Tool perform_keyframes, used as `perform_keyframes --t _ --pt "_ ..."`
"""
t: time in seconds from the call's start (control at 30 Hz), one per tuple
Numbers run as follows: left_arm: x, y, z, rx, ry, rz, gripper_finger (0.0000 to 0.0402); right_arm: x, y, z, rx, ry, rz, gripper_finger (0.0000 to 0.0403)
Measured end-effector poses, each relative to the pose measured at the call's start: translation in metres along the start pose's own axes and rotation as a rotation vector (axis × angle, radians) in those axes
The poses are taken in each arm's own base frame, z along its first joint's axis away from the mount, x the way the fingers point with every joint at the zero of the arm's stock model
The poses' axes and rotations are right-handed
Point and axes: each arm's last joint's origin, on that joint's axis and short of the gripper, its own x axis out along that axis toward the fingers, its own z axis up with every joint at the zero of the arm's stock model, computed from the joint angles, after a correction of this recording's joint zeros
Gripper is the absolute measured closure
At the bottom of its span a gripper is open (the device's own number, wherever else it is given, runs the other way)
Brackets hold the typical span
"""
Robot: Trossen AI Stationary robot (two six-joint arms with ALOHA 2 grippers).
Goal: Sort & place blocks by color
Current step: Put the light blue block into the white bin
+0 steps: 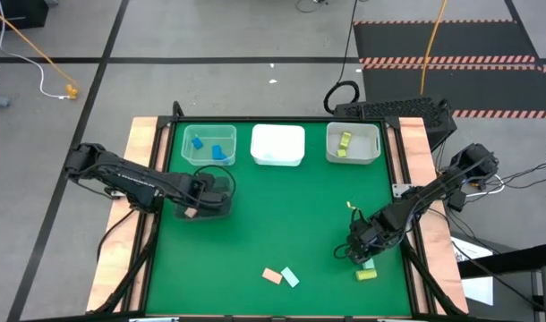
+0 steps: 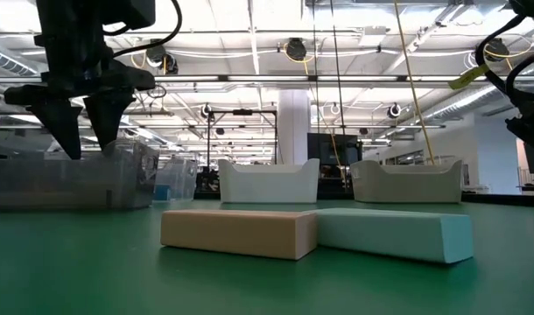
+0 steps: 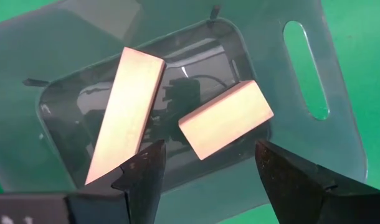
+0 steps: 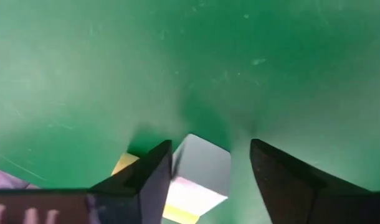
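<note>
Three bins line the far edge of the green mat (image 1: 282, 215): a clear bin (image 1: 208, 146) with three blue blocks (image 1: 197, 142), a white bin (image 1: 277, 145), and one (image 1: 353, 143) holding yellow-green blocks (image 1: 344, 144). The left gripper (image 3: 205, 171), fingers apart, hangs over a fourth clear bin (image 3: 302, 155) with two smooth salmon bars (image 3: 225, 118). The right gripper (image 4: 209, 165), also open, straddles a pale mint block (image 4: 199, 171) touching a yellow-green one (image 1: 366, 275). A salmon bar (image 1: 272, 275) and a mint bar (image 1: 290, 277) lie touching up front.

A big industrial lab: strip-lit open ceiling (image 2: 276, 35), taped concrete floor (image 1: 210, 54).
</note>
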Motion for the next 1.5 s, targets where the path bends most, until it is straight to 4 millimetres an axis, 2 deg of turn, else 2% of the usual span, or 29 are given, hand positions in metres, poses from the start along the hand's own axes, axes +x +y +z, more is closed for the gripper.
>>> perform_keyframes --t 0.33,0.57,0.7,0.97,1.07,1.27,1.5 --pt "0.0 -0.005 0.0 -0.008 0.019 -0.053 0.0158 0.003 0.003 0.001 -0.021 0.003 0.011 0.0293" --pt "0.0 -0.005 -0.001 -0.008 0.031 -0.055 0.0158 0.003 0.003 0.001 -0.094 0.002 0.013 0.0334" --pt "0.0 -0.005 -0.001 -0.007 0.043 -0.056 0.0158 0.002 0.003 0.001 -0.15 0.002 0.013 0.0317" --pt "-0.015 0.001 -0.001 -0.012 0.094 -0.127 0.0158 -0.006 0.004 -0.003 -0.287 0.002 0.073 0.0218" --pt "-0.022 0.004 0.0 -0.026 0.091 -0.166 0.0158 -0.01 0.003 -0.006 -0.374 -0.002 0.087 0.0195" --pt "-0.036 0.011 0.002 -0.076 0.072 -0.238 0.0158 -0.003 -0.001 -0.023 -0.62 -0.062 0.048 0.0188" --pt "-0.042 0.013 0.0 -0.11 0.026 -0.276 0.0158 0.003 -0.008 -0.034 -0.759 -0.201 -0.031 0.0188"
